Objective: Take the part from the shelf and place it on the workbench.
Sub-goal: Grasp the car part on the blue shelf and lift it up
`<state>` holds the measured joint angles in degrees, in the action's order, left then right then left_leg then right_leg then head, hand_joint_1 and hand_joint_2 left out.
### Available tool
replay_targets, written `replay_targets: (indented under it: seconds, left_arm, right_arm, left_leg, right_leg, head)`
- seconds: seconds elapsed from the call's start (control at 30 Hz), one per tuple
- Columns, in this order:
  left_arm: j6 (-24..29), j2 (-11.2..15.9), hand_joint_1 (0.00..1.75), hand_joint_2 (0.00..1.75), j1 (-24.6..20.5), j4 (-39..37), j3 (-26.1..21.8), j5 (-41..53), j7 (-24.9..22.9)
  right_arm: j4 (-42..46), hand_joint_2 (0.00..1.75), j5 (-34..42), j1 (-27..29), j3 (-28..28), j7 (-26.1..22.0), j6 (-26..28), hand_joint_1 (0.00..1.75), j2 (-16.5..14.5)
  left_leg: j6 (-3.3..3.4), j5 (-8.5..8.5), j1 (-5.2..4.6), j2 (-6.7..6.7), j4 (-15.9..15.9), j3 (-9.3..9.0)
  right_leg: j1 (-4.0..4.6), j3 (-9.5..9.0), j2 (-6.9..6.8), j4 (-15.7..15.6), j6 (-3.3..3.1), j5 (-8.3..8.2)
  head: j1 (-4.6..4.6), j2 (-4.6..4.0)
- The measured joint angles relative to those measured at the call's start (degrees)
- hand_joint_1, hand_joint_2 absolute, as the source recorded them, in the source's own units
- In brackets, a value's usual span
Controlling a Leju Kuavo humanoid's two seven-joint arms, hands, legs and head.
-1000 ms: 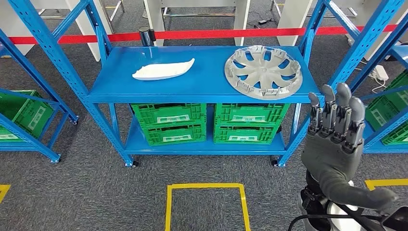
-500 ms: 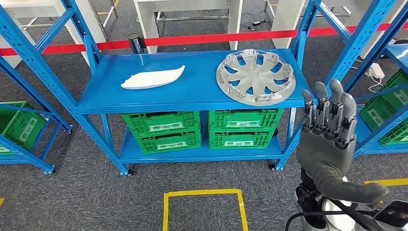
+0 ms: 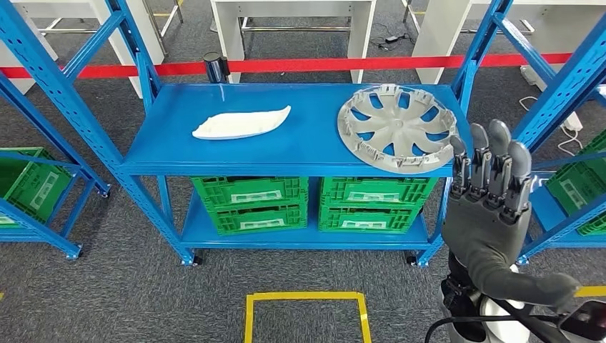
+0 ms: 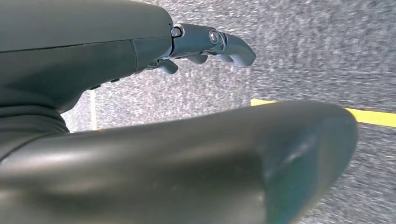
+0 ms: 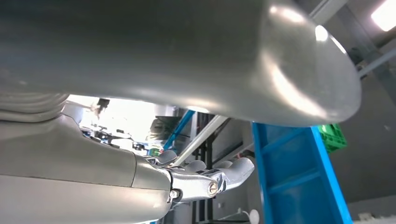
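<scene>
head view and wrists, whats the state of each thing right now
hubcap: lying flat on the shelf's top level, untouched
white part: lying on the same level, apart from the hubcap
green crates: stacked on the lower level
right hand: raised, holding nothing
left hand: over the floor, holding nothing

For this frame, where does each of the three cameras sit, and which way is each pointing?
Head view: high on the body, looking forward and down at the shelf with the hubcap; the raised right hand shows.
Left wrist view: behind the left hand, facing the floor.
Right wrist view: behind the right hand, facing up past blue shelf framing.
Shared: head and right wrist views both show the right hand and blue shelving.
</scene>
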<state>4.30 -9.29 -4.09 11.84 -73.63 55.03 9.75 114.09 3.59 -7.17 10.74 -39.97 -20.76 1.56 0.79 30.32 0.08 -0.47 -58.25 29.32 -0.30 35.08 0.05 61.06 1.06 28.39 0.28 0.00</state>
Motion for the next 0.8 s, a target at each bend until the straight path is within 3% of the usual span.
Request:
replay_targets:
  seconds: [0.07, 0.17, 0.23, 0.3, 0.33, 0.37, 0.4, 0.47, 0.5, 0.6, 0.67, 0.73, 0.8]
  left_arm:
    - [-0.1, 0.0, 0.0, 0.0, -0.1, 0.0, 0.0, 0.0, 0.0]
    - [-0.1, 0.1, 0.0, 0.0, 0.0, 0.0, 0.0, 0.0, 0.0]
    - [-0.1, 0.2, 0.0, 0.0, -0.2, 0.0, 0.0, 0.0, 0.0]
    - [-0.1, 0.2, 0.0, 0.0, -0.1, -0.1, 0.0, 0.0, -0.1]
    - [-0.1, 0.2, 0.0, 0.0, 0.0, -0.1, 0.0, 0.0, -0.1]
    - [-0.1, 0.3, 0.0, 0.0, 0.0, -0.1, 0.0, 0.0, -0.1]
    - [-0.1, 0.3, 0.0, 0.0, 0.1, -0.1, 0.0, 0.0, -0.1]
    - [-0.1, 0.5, 0.0, 0.0, 0.1, -0.1, 0.0, 0.0, 0.0]
    - [-0.1, 0.5, 0.0, 0.0, 0.1, -0.1, 0.0, 0.0, 0.0]
    - [0.0, 0.5, 0.0, 0.0, 0.1, -0.2, 0.0, 0.0, 0.1]
    - [0.1, 0.5, 0.0, 0.0, 0.2, -0.2, -0.1, 0.0, 0.0]
    - [0.2, 0.4, 0.0, 0.0, 0.0, -0.2, -0.1, 0.0, 0.0]
    - [0.3, 0.4, 0.0, 0.0, 0.0, -0.2, -0.1, 0.0, 0.0]
  right_arm:
    - [0.0, 0.0, 0.0, 0.1, 0.0, 0.0, 0.0, 0.0, 0.0]
    - [-0.1, 0.0, 0.0, 0.2, 0.0, 0.0, 0.0, 0.0, 0.0]
    - [-0.1, 0.0, 0.0, 0.2, 0.0, 0.0, 0.1, 0.0, 0.0]
    - [-0.1, 0.0, 0.0, 0.3, 0.1, 0.0, 0.1, 0.0, 0.0]
    - [-0.2, 0.0, 0.0, 0.3, 0.1, 0.0, 0.1, 0.0, 0.0]
    - [-0.2, 0.0, 0.0, 0.3, 0.1, 0.0, 0.2, 0.0, 0.0]
    - [-0.3, 0.0, -0.1, 0.3, 0.2, 0.0, 0.4, 0.0, 0.0]
    - [-0.3, 0.0, -0.2, 0.3, 0.4, 0.0, 0.8, 0.0, 0.0]
    - [-0.4, 0.0, -0.3, 0.3, 0.7, 0.0, 1.0, 0.0, 0.0]
    - [-0.4, 0.0, -0.4, 0.2, 1.3, 0.0, 1.1, 0.0, 0.0]
    - [-0.5, 0.0, -0.4, 0.1, 1.5, 0.0, 1.2, 0.0, 0.0]
    - [-0.6, 0.0, -0.4, -0.1, 1.6, 0.0, 1.3, 0.0, 0.0]
    - [-0.7, 0.0, -0.4, -0.1, 1.8, 0.0, 1.4, 0.0, 0.0]
  left_leg:
    - [-0.76, 0.39, -0.09, 0.04, -0.1, -0.36]
    - [-1.83, 0.86, -0.06, 0.15, -1.8, -0.62]
    - [-2.41, 2.92, 0.12, 0.19, -6.6, 1.96]
    - [-2.89, 5.76, 0.28, 0.19, -13.5, 6.61]
    - [-3.0, 6.34, 0.34, 0.19, -15.6, 8.43]
    - [-3.01, 5.76, 0.39, 0.19, -15.9, 9.4]
    - [-2.96, 3.81, 0.43, 0.2, -14.0, 9.24]
    - [-2.73, -1.38, 0.44, 0.25, -6.4, 6.98]
    - [-2.49, -2.26, 0.35, 0.32, -3.4, 5.99]
    - [-1.18, -1.99, 0.06, 0.42, -1.1, 5.03]
    - [-0.39, -3.0, 0.25, 0.29, -0.6, 4.14]
    - [0.1, -2.82, 0.37, 0.21, -0.4, 3.39]
    - [0.38, -2.37, 0.31, 0.2, -0.4, 3.17]
  right_leg:
    - [0.27, -0.66, 0.0, -1.8, -0.59, 0.44]
    - [-0.07, -1.97, 0.07, -2.3, -1.72, -0.44]
    - [-0.22, -2.8, -0.03, -2.5, -2.25, -0.2]
    - [-0.24, -3.12, 0.01, -2.6, -2.5, 0.27]
    - [-0.25, -3.35, 0.07, -2.6, -2.5, 0.57]
    - [-0.27, -3.71, 0.14, -2.6, -2.44, 0.89]
    - [-0.31, -4.22, 0.19, -2.6, -2.33, 1.27]
    - [-0.36, -5.47, 0.18, -2.6, -1.94, 2.14]
    - [-0.36, -5.93, 0.18, -2.6, -1.65, 2.52]
    - [-0.25, -6.53, 0.2, -2.4, -0.49, 2.96]
    - [-0.3, -6.59, 0.19, -1.2, 0.16, 3.21]
    - [-0.4, -4.38, 0.17, 3.0, 0.61, 4.9]
    - [-0.39, 0.23, 0.16, 10.1, 0.82, 7.84]
  head:
    - [0.08, 0.0]
    - [-0.07, 0.0]
    - [-0.36, 0.0]
    - [-0.6, 0.0]
    - [-0.66, 0.0]
    - [-0.73, 0.0]
    - [-0.81, 0.0]
    - [-0.91, 0.0]
    - [-0.96, 0.0]
    - [-1.02, 0.0]
    - [-0.92, 0.0]
    - [-0.62, 0.0]
    - [-0.35, 0.0]
